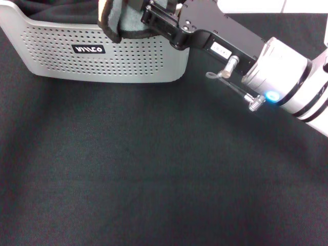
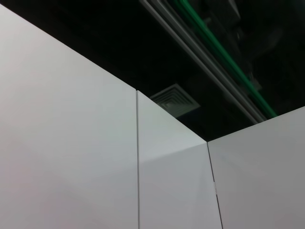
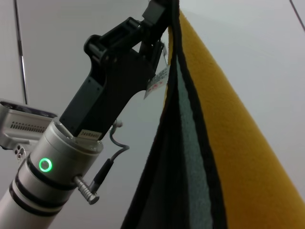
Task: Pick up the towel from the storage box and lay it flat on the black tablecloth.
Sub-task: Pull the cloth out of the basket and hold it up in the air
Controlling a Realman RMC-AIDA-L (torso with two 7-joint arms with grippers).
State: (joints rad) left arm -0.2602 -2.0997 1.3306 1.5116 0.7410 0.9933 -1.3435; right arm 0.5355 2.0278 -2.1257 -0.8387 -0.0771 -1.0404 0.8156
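Your right gripper sat at the far edge of the head view, over the storage box, with its jaws part open beside the towel. The towel hung straight down from the left gripper's pinch, so its long axis ran vertical: grey-green face and black edging toward the box, yellow reverse fanning out on the other side, as the right wrist view showed. A small white tag dangled just beside the left jaws. The lower end of the towel dropped toward the inside of the box; whether it had fully cleared the rim could not be told.

What mattered for you next was direction. The black tablecloth lay open toward the robot from the box, all of it on the near side of the box's front wall. The hanging cloth had to travel toward the robot and over that wall before it could be lowered and spread, I judged.

Your left gripper showed in the right wrist view, holding the towel; its wrist camera saw only white panels and a dark ceiling, but both arms were near.
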